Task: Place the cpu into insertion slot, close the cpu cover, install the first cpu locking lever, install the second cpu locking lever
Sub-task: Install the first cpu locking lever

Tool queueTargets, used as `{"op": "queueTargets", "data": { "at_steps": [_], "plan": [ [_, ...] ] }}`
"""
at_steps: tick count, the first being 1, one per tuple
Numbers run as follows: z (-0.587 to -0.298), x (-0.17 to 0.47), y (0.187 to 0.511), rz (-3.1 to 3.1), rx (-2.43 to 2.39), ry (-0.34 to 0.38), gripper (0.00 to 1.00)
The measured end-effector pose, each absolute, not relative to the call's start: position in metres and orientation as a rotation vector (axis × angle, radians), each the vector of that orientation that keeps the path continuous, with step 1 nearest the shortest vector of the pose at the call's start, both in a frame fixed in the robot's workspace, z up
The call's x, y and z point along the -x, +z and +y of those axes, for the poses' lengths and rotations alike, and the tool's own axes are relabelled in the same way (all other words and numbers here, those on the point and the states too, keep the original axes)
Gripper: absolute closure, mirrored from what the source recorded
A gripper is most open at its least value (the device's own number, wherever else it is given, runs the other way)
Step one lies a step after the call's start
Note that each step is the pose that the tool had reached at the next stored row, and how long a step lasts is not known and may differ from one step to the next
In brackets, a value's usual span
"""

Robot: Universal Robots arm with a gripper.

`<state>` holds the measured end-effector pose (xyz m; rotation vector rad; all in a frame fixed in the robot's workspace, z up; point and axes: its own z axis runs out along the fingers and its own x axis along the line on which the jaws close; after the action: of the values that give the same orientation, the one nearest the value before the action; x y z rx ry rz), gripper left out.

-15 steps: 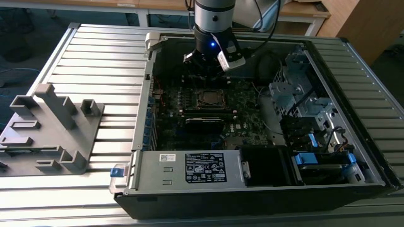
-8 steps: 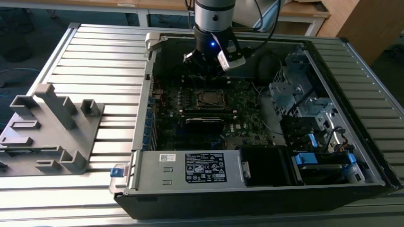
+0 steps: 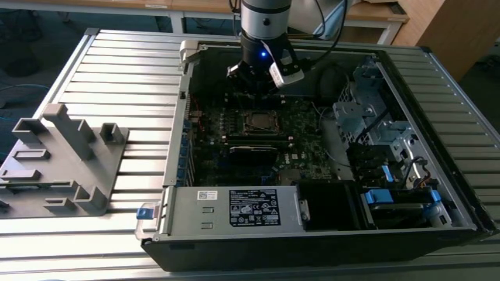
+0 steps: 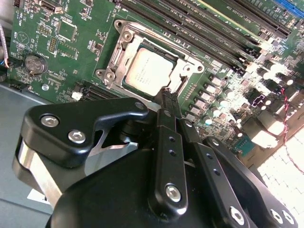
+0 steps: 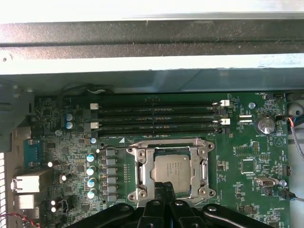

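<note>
One cpu (image 4: pixel 151 72) — just beside the gripper (image 4: pixel 167 95).

The chip (image 4: pixel 151 73) has a dull, silver-grey metal top. The frame (image 4: pixel 119 53) around it is brighter bare metal with a soft sheen. The circuit board (image 4: pixel 61 52) is matt green. The gripper (image 4: pixel 167 93) is smooth satin black with shiny screw heads. The table (image 3: pixel 117 76) looks like ribbed pale metal

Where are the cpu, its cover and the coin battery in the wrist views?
cpu (image 4: pixel 151 73), second wrist view, middle of its metal top.
cover (image 5: pixel 142 172), first wrist view, a side bar of the frame.
battery (image 5: pixel 266 125), first wrist view, its round face.
</note>
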<state>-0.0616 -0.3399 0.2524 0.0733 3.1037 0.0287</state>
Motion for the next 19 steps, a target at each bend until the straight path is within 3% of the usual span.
{"op": "queueTargets", "data": {
  "at_steps": [19],
  "plan": [
    [-0.340, 0.087, 0.252, 3.100, -0.073, 0.029, 0.89]
  ]
}}
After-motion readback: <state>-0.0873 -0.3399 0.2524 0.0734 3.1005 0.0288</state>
